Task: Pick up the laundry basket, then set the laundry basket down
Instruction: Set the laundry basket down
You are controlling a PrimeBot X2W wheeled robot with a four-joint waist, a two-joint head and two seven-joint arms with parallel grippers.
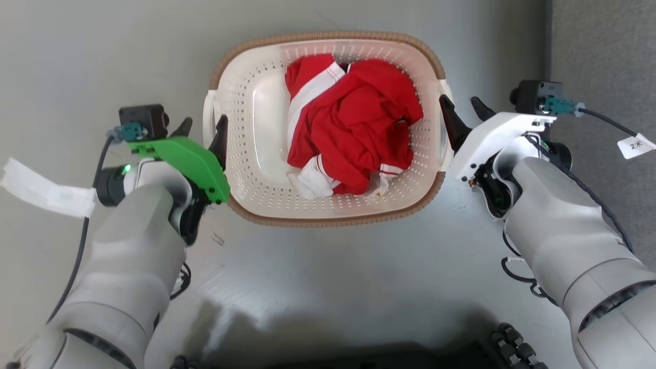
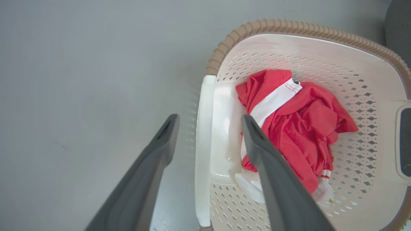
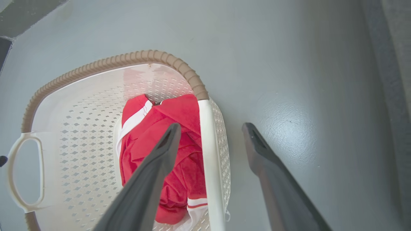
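Note:
The laundry basket (image 1: 328,36) stands on the grey floor, cream, perforated, with a brown rim, and holds a red and white garment (image 1: 359,123). My left gripper (image 1: 202,130) is open, its two fingers straddling the basket's white left handle (image 2: 202,144), one finger outside and one over the inside. My right gripper (image 1: 465,115) is open too, straddling the right handle (image 3: 208,160) the same way. Neither pair of fingers presses the handle between them. The left wrist view shows the basket rim (image 2: 289,27) and garment (image 2: 305,128); the right wrist view shows the rim (image 3: 96,65) and garment (image 3: 179,112).
A darker grey fabric-covered piece of furniture stands along the right. The robot's dark base (image 1: 410,353) lies at the bottom edge. A paper tag (image 1: 46,187) hangs off the left wrist cable and a small label (image 1: 635,146) off the right one. Bare floor surrounds the basket.

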